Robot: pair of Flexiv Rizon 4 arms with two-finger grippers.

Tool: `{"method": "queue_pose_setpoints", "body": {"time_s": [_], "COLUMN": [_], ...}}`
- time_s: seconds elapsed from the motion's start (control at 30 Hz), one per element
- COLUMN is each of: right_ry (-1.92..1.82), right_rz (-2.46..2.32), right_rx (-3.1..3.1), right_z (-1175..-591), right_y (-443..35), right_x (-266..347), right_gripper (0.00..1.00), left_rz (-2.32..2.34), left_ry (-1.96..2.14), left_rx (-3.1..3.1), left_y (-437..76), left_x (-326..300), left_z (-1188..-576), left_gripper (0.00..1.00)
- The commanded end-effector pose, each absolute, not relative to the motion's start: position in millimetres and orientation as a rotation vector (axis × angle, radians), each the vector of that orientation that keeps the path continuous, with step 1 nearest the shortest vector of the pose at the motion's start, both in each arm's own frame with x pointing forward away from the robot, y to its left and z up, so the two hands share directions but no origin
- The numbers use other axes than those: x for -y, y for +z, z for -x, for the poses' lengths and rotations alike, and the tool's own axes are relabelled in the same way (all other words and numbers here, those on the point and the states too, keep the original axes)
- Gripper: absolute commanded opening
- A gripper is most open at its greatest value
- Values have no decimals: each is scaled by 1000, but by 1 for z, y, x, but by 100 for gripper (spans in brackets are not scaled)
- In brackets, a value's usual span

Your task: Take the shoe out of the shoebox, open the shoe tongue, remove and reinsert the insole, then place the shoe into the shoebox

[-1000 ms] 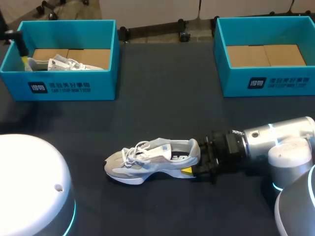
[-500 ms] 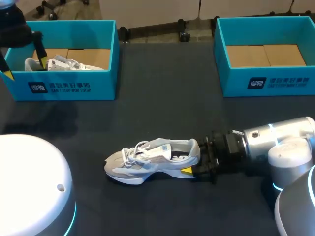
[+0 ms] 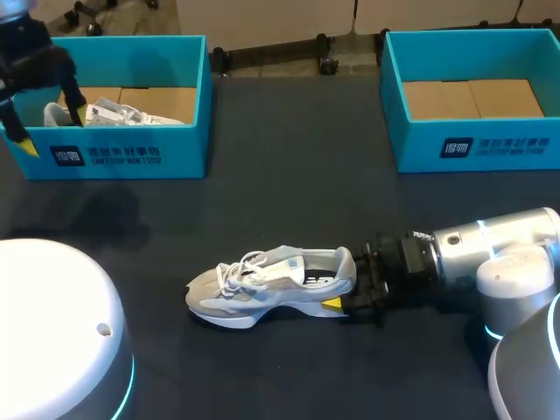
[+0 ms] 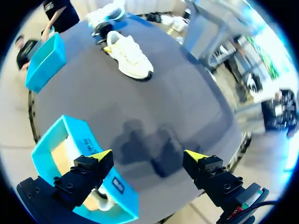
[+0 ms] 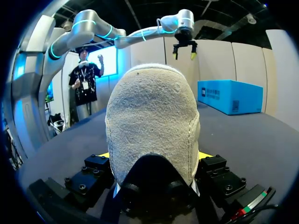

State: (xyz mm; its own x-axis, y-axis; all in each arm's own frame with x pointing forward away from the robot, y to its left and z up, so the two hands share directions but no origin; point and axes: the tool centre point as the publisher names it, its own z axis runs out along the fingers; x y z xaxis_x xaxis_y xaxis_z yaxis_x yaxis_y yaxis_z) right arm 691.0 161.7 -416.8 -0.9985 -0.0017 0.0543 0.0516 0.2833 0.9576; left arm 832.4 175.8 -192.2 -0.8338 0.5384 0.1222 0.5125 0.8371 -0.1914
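Now R fingers (image 3: 333, 304) grip shoe (image 3: 262, 289) heel.

The dark tabletop (image 3: 289, 175) has three things on it. A white shoe (image 3: 271, 284) lies on its sole, its heel right at the right end effector (image 3: 350, 304). A blue box (image 3: 118, 156) sits partly under the left end effector (image 3: 51, 129). A second blue box (image 3: 477, 149) sits well apart from both.

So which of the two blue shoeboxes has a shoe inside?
The left shoebox, at the table's far left corner: a white shoe lies in it. The right shoebox shows only its bare cardboard floor.
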Motion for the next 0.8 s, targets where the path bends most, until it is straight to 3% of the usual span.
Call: {"method": "queue_pose_setpoints", "body": {"time_s": [0.03, 0.2, 0.8], "right_ry": [-1852, -1852, -1852], "right_rz": [49, 49, 49], "right_rx": [2483, 2483, 2483], "right_z": [-689, -689, -689], "right_y": [-418, -418, -418], "right_x": [-163, -163, -163], "right_gripper": [0, 0, 0], "left_rz": [354, -80, -159], "left_ry": [290, 323, 317], "left_rx": [2832, 2890, 2889], "left_y": [-192, -200, -201], "left_x": [-167, -148, -141], "left_z": [-830, -816, -810], "left_gripper": [100, 100, 100]}}
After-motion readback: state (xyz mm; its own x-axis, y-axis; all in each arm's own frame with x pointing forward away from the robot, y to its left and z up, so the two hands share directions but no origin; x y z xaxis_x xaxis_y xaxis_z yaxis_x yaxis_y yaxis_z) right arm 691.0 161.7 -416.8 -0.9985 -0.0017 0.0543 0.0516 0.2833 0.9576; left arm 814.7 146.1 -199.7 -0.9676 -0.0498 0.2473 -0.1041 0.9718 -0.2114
